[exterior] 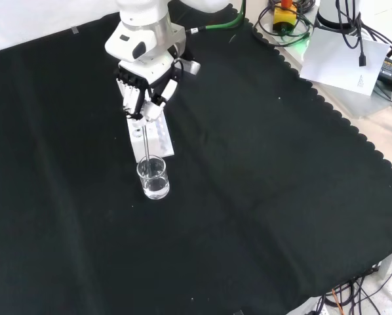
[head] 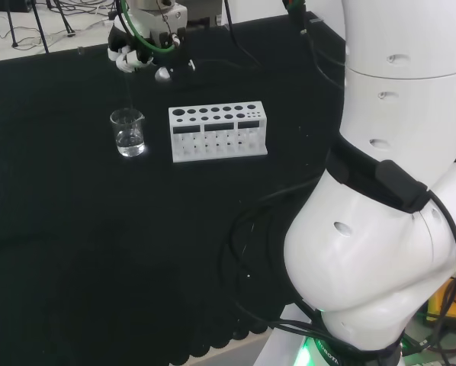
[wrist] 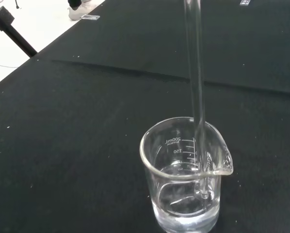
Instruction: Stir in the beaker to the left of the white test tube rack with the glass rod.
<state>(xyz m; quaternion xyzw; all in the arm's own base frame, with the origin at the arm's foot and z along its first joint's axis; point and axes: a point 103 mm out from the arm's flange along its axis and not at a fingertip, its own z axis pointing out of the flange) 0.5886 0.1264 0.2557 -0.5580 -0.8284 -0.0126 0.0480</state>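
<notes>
In the wrist view, closest of all, a clear glass beaker (wrist: 186, 177) with a pouring spout and printed white graduation marks stands upright on the black cloth of the bench (wrist: 62, 145). A shallow layer of clear liquid lies in its bottom. A thin, straight, transparent glass rod (wrist: 196, 87) comes down past the rim on the spout side, and its lower end dips into the liquid close to the wall.

In the front view the same beaker (exterior: 153, 177) sits nearest the camera, with the glass rod (exterior: 145, 146) rising nearly upright out of it. Just behind the beaker lies the white plastic test tube rack (exterior: 158, 138), its long side running away from the camera, its near end just beside the beaker. Above the rack hangs the black and white robot hand (exterior: 142, 88), its fingers (exterior: 134, 98) curled downward and pinching the top of the rod.

In the head view the beaker (head: 128, 132) stands to the left of the rack (head: 217, 131), a small gap between them; the rack's top shows two rows of round holes, all unfilled. The rod (head: 126, 91) is a faint vertical line above the beaker, reaching up to the robot hand (head: 140, 57) at the far edge of the cloth (head: 98, 252), which is matt and scalloped along its border.
</notes>
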